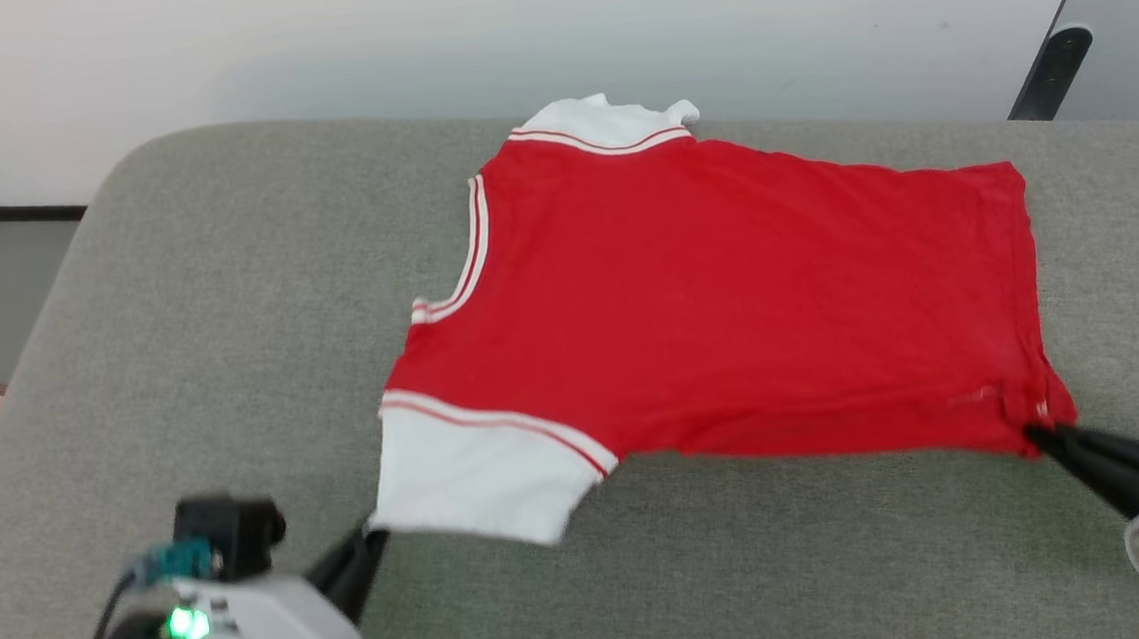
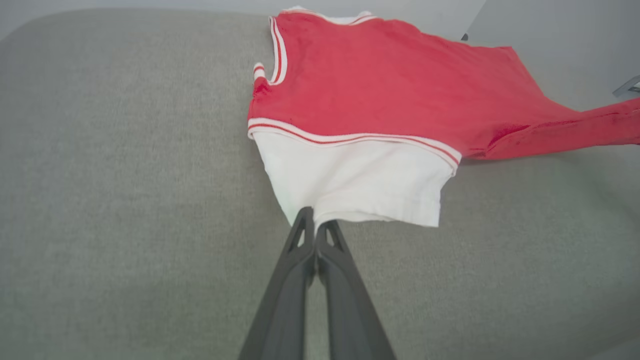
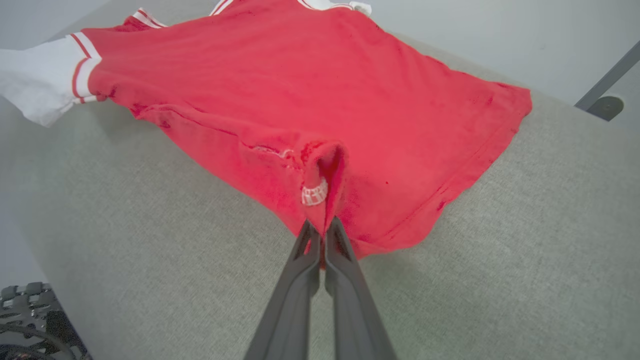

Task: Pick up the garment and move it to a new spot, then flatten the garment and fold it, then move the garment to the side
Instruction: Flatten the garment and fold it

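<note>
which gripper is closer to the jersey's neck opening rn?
Left. The left gripper pinches the white sleeve near the neck opening; the right gripper holds the hem corner at the far end of the jersey.
</note>
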Controlling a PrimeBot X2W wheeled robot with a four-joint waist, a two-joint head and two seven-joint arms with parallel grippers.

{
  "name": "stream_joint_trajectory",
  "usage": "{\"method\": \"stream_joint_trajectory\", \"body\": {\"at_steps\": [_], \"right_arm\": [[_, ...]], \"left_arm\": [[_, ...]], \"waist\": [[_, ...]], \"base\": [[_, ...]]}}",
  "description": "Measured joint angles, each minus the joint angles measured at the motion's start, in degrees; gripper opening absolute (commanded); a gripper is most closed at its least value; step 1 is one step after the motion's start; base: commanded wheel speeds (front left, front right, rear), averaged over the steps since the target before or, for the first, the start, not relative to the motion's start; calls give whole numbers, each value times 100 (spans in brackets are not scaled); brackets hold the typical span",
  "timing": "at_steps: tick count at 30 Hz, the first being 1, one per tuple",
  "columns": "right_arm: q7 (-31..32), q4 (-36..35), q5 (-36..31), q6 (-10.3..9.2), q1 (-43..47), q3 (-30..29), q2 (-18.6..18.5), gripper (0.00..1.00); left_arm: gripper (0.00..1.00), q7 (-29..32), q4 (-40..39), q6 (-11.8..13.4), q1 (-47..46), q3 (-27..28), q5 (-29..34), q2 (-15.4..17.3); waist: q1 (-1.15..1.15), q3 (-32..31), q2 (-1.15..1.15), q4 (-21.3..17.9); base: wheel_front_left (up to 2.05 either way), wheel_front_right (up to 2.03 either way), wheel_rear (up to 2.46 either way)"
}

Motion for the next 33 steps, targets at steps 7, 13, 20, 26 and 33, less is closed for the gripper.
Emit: {"method": "stream_joint_trajectory", "body": {"at_steps": [7,13,20,26,33], "right_arm": [[-18,-550,319,0,1050,-346,-282,0],[-46,-791,374,0,1706,-856,-298,0],[327,-938,127,0,1677,-1553,-65,0],[973,-829,-349,0,960,-1953,359,0],[1630,-364,-775,0,113,-2039,889,0]], "left_arm": [[0,-88,-954,881,1113,91,-378,242],[0,-221,-1547,1346,1614,225,-512,414],[0,-104,-1807,1422,1086,573,-223,947],[0,460,-1463,913,-279,670,180,1154],[0,1287,-233,15,-1918,285,517,526]], "waist": [[0,111,0,38],[0,285,0,28],[0,500,0,-65],[0,760,0,-158],[0,1160,0,-276]], "base": [[0,0,0],[0,0,0],[0,0,0],[0,0,0],[0,0,0]]}}
